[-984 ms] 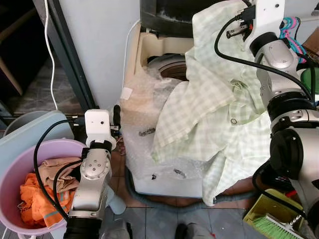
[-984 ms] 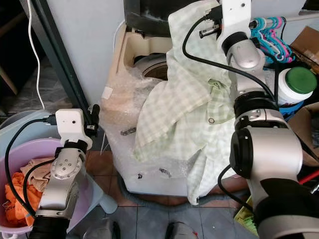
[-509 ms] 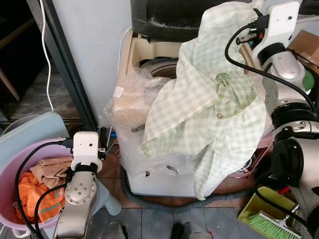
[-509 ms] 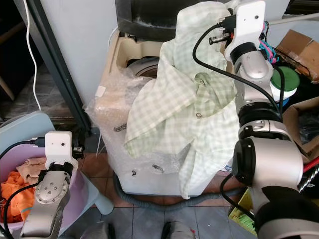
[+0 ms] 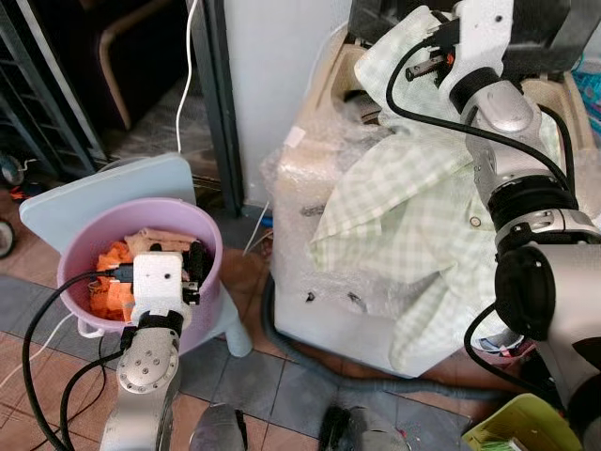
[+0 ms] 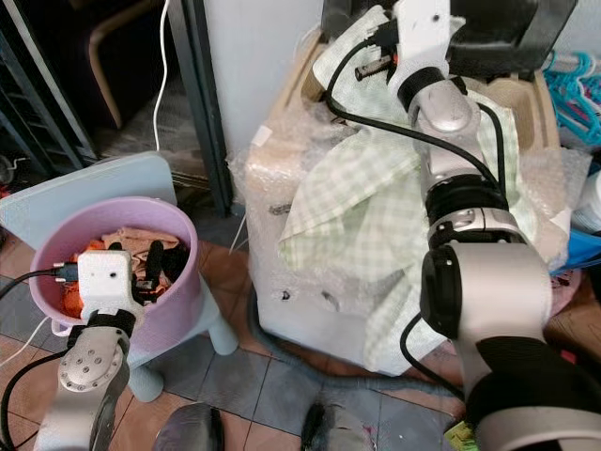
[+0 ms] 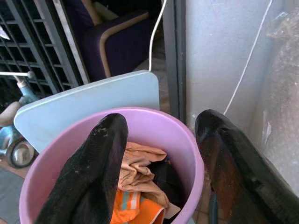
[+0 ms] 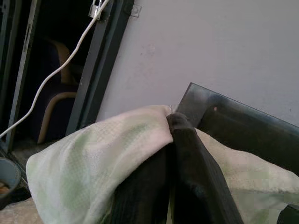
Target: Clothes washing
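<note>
From the head, you see the right gripper point(image 5: 441, 52) raised over the bubble-wrapped washing machine point(image 5: 329, 244), a pale green checked shirt point(image 5: 404, 216) hanging down its front; no writing is legible. Your left wrist shows the left gripper point(image 7: 161, 154) spread wide, empty, above the purple basin point(image 7: 154, 126) of clothes. Your right wrist shows fingers point(image 8: 187, 158) pinched on the shirt.

Bubble-wrapped washing machine point(image 5: 329, 254) draped with green checked shirt point(image 5: 404, 216); purple laundry basin point(image 6: 183, 282) on pale-blue stool point(image 5: 103, 202).
</note>
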You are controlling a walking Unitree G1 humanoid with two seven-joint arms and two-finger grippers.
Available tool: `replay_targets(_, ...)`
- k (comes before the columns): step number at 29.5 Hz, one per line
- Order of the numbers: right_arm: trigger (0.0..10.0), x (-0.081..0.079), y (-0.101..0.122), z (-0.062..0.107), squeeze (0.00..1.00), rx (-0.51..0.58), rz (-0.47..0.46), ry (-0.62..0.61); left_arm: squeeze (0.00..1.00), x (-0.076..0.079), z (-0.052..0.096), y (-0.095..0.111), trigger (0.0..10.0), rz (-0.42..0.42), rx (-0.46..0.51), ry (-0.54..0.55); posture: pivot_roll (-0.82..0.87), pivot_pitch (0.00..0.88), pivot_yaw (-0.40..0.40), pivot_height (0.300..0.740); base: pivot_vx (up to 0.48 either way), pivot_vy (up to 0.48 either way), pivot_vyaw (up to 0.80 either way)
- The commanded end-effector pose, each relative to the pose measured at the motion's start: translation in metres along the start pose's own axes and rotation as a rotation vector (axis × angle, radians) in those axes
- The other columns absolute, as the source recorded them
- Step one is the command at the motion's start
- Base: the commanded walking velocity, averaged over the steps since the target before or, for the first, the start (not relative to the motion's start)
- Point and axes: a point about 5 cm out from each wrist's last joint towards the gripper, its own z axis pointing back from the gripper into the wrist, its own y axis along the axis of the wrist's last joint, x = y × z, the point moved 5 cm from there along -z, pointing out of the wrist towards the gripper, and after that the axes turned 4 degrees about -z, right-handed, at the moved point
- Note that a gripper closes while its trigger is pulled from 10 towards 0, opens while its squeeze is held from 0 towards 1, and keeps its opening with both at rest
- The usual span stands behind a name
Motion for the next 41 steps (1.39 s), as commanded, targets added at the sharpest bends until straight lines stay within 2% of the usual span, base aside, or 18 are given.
replay_targets(1, 10.0, 0.006, 0.007, -0.002, 0.00, 0.009, 0.009, -0.021, 0.00, 0.003, -0.002, 0.008, 10.0, 0.015, 0.019, -0.010, 0.05, 0.106, -0.026, 0.740, 0.000, 0.000, 0.00)
replay_targets(7, 10.0, 0.019, 0.000, -0.001, 0.00, -0.043, 0.038, -0.118, 0.00, 0.004, -0.005, 0.005, 10.0, 0.019, 0.003, -0.020, 0.05, 0.102, -0.021, 0.740, 0.000, 0.000, 0.00)
replay_targets(10, 10.0, 0.018, -0.025, 0.001, 0.00, -0.225, 0.090, -0.100, 0.00, 0.006, -0.005, 0.002, 10.0, 0.017, -0.016, -0.031, 0.05, 0.105, -0.022, 0.740, 0.000, 0.000, 0.00)
replay_targets(12, 10.0, 0.031, -0.052, 0.014, 0.00, -0.414, 0.104, -0.155, 0.00, 0.008, -0.004, 0.000, 10.0, 0.007, -0.030, -0.045, 0.06, 0.108, -0.032, 0.740, 0.000, 0.000, 0.00)
replay_targets(14, 10.0, 0.047, -0.057, 0.021, 0.00, -0.449, 0.024, -0.243, 0.00, 0.010, -0.003, -0.002, 10.0, 0.005, -0.040, -0.050, 0.07, 0.108, -0.039, 0.740, 0.000, 0.000, 0.00)
replay_targets(17, 10.0, 0.054, -0.057, 0.024, 0.00, -0.455, -0.010, -0.281, 0.00, 0.011, -0.003, -0.005, 10.0, -0.001, -0.055, -0.047, 0.07, 0.107, -0.045, 0.740, 0.000, 0.000, 0.00)
replay_targets(18, 10.0, 0.057, -0.054, 0.023, 1.00, -0.447, 0.023, -0.294, 0.00, 0.012, -0.003, -0.006, 10.0, 0.005, -0.060, -0.043, 0.07, 0.107, -0.049, 0.740, 0.000, 0.000, 0.00)
replay_targets(19, 10.0, 0.057, -0.054, 0.023, 1.00, -0.447, 0.023, -0.294, 0.00, 0.012, -0.003, -0.006, 10.0, 0.005, -0.060, -0.043, 0.07, 0.107, -0.049, 0.740, 0.000, 0.000, 0.00)
replay_targets(20, 10.0, 0.057, -0.053, 0.023, 1.00, -0.444, 0.046, -0.286, 0.00, 0.013, -0.003, -0.006, 10.0, 0.007, -0.063, -0.042, 0.07, 0.105, -0.050, 0.740, 0.000, 0.000, 0.00)
replay_targets(21, 10.0, 0.055, -0.044, 0.018, 1.00, -0.401, 0.110, -0.251, 0.00, 0.016, -0.002, -0.007, 10.0, 0.010, -0.069, -0.050, 0.07, 0.103, -0.052, 0.740, 0.000, 0.000, 0.00)
replay_targets(22, 10.0, 0.055, -0.044, 0.018, 1.00, -0.401, 0.110, -0.251, 0.00, 0.016, -0.002, -0.007, 10.0, 0.010, -0.069, -0.050, 0.07, 0.103, -0.052, 0.740, 0.000, 0.000, 0.00)
replay_targets(25, 10.0, 0.049, -0.009, 0.006, 1.00, -0.204, 0.300, -0.188, 0.00, 0.021, -0.002, -0.008, 10.0, 0.017, -0.080, -0.064, 0.06, 0.102, -0.050, 0.740, 0.000, 0.000, 0.00)
replay_targets(26, 10.0, 0.049, -0.007, 0.006, 1.00, -0.189, 0.318, -0.181, 0.00, 0.022, -0.002, -0.010, 10.0, 0.039, -0.093, -0.069, 0.05, 0.099, -0.050, 0.740, 0.000, 0.000, 0.00)
replay_targets(33, 10.0, 0.070, 0.006, 0.016, 1.00, -0.083, 0.282, -0.228, 0.00, 0.022, -0.010, -0.011, 10.0, 0.041, -0.090, -0.074, 0.02, 0.085, -0.044, 0.740, 0.000, 0.000, 0.00)
replay_targets(38, 10.0, 0.087, 0.017, 0.031, 1.00, 0.043, 0.208, -0.254, 0.00, 0.027, -0.016, -0.006, 10.0, 0.045, -0.072, -0.086, 0.00, 0.072, -0.036, 0.740, 0.000, 0.000, 0.00)
replay_targets(41, 10.0, 0.087, 0.019, 0.036, 1.00, 0.085, 0.166, -0.217, 0.00, 0.030, -0.019, -0.004, 10.0, 0.051, -0.065, -0.091, -0.01, 0.066, -0.032, 0.740, 0.000, 0.000, 0.00)
